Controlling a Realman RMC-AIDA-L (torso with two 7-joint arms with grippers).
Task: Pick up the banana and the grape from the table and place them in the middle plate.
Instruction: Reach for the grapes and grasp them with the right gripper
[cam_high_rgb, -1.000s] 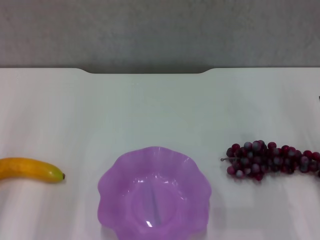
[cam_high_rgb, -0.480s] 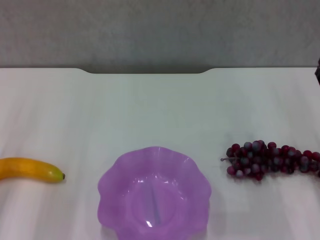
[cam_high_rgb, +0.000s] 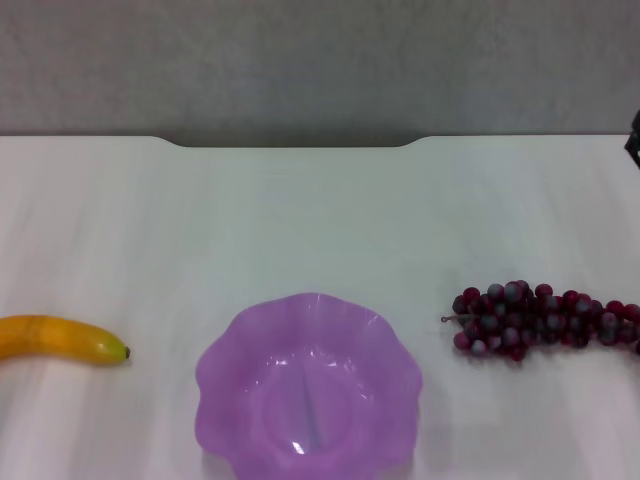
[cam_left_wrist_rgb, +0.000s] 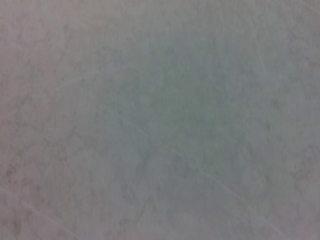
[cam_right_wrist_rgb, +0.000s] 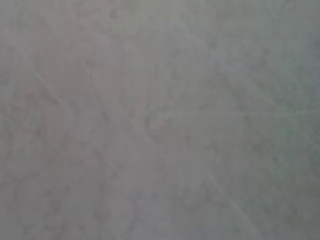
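Fruit untouched, plate (cam_high_rgb: 308, 385) empty; pincers' state can't be told.
Banana (cam_high_rgb: 60, 338) stiff, smooth: grip mid-body. Grape (cam_high_rgb: 540, 320) floppy: pinch near stem.

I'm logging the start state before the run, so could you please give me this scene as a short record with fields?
banana: lying on the table, on the robot's left of the plate, dark tip toward it
grape: on the table, on the robot's right of the plate, stem toward it
middle plate: near edge, empty
left tool: not in view
right tool: dark sliver at the head view's right edge, state unclear
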